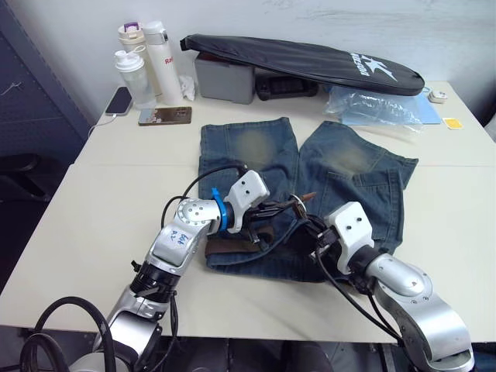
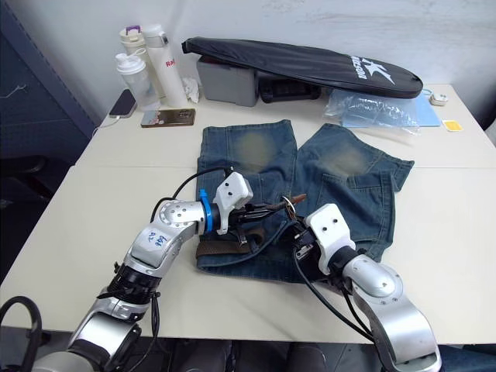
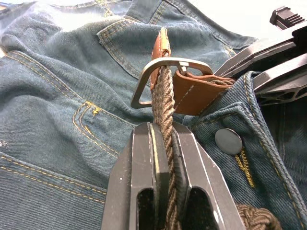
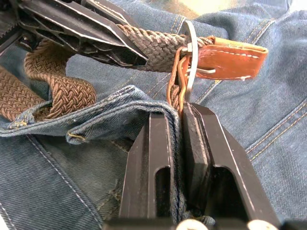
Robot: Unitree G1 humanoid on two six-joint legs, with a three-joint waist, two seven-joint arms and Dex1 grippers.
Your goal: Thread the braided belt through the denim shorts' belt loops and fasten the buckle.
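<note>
The denim shorts (image 1: 256, 151) lie flat on the table, waistband toward me. The braided belt (image 1: 232, 246) runs along the waistband at my left. My left gripper (image 3: 163, 129) is shut on the braid just behind the silver buckle (image 3: 168, 76). The belt's brown leather tip (image 4: 230, 55) pokes through the buckle frame. My right gripper (image 4: 180, 112) is shut on the folded waistband edge right below the buckle, with a bit of brown strap beside the denim. A metal button (image 3: 228, 141) sits on the waistband. I cannot make out the belt loops.
At the back of the table stand bottles (image 1: 147, 70), a phone (image 1: 165, 116), a grey box (image 1: 225, 77), a black racket bag (image 1: 310, 62) and a clear plastic bag (image 1: 372, 105). Bare tabletop (image 1: 93, 209) lies at both sides of the shorts.
</note>
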